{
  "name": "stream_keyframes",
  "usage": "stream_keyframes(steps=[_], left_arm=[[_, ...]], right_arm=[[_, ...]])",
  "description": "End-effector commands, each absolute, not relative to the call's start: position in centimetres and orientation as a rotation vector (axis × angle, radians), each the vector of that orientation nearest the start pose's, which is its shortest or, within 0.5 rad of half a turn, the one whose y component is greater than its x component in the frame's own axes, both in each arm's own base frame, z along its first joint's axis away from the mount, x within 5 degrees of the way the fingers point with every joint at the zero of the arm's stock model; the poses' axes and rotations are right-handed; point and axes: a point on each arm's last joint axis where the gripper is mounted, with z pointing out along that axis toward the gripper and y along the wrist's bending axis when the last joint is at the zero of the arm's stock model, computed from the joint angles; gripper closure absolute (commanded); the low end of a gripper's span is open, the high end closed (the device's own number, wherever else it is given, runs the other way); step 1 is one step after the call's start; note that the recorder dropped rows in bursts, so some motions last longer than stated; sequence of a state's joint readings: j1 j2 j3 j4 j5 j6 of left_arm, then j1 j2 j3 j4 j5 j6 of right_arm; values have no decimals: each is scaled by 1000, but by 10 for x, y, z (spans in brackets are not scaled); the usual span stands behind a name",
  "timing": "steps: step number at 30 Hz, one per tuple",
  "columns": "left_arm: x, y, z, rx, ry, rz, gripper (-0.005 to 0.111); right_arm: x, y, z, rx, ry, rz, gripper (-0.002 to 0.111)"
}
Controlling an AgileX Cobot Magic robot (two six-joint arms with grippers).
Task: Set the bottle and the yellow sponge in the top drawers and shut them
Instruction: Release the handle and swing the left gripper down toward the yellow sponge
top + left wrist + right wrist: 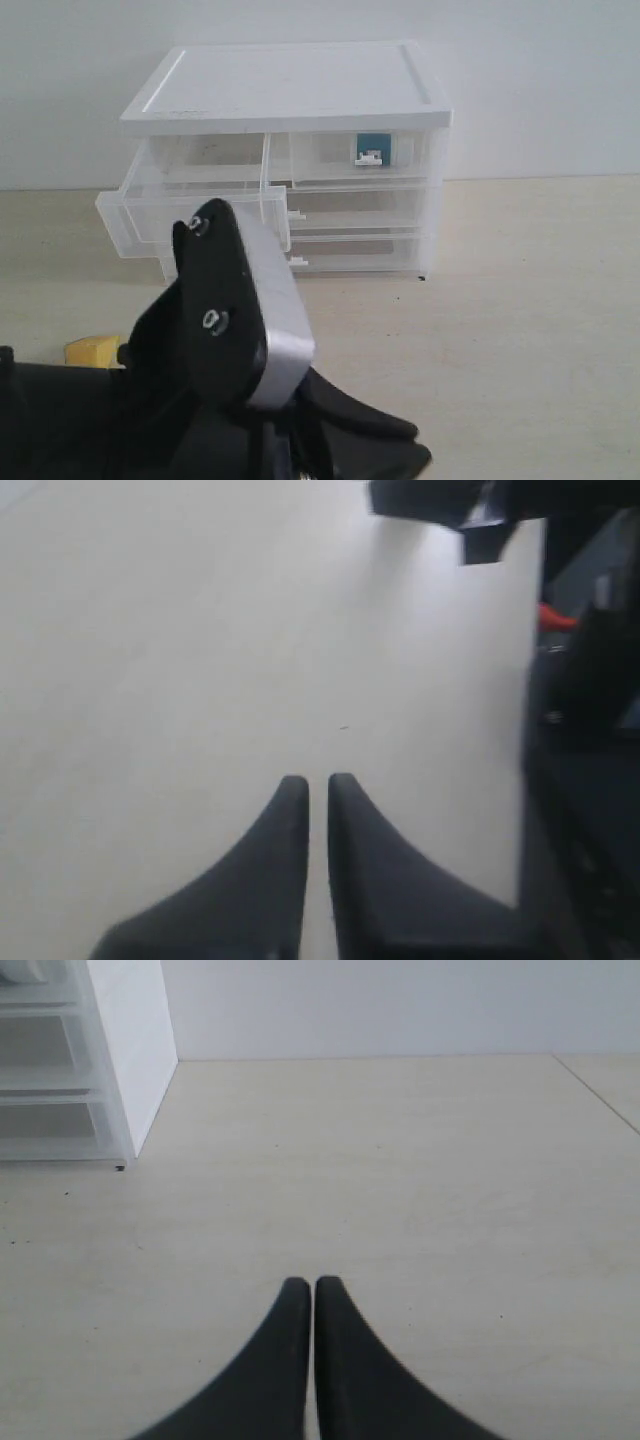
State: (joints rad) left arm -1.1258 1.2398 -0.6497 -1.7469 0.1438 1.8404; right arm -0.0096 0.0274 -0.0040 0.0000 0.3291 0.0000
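Observation:
The white-topped cabinet (290,85) stands at the back of the table. Its top left drawer (150,215) is pulled out and looks empty. The top right drawer (330,160) is pushed in, and the bottle (372,147) shows through its front as a teal label. The yellow sponge (90,351) lies on the table at the near left, partly hidden by my left arm (240,300). My left gripper (318,780) is shut with a thin slit, holding nothing, over bare table. My right gripper (305,1283) is shut and empty, to the right of the cabinet (120,1060).
Two full-width drawers (360,225) below are pushed in. Dark equipment with a red part (555,618) stands past the table's edge in the left wrist view. A seam (595,1090) crosses the table's far right corner in the right wrist view.

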Motion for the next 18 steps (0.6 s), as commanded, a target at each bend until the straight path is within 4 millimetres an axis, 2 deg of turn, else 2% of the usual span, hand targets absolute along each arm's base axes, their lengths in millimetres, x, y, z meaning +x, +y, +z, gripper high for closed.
stream_keyframes(steps=[1,5,9,13,18], left_arm=[[73,-243,261,1519,1548,-1030,102],[57,-240,250,1769,1495,-1116,102],[60,-230,234,1897,1662,-949,102],[81,-214,222,1821,1946,-734,102],[117,-191,215,1486,2290,-510,102]], right_arm=[[55,0,183,8,1827,-6,108],[55,0,183,8,1827,-6,108],[55,0,183,8,1827,-6,108],[55,0,183,8,1827,-6,108],[55,0,183,8,1827,-6,108]])
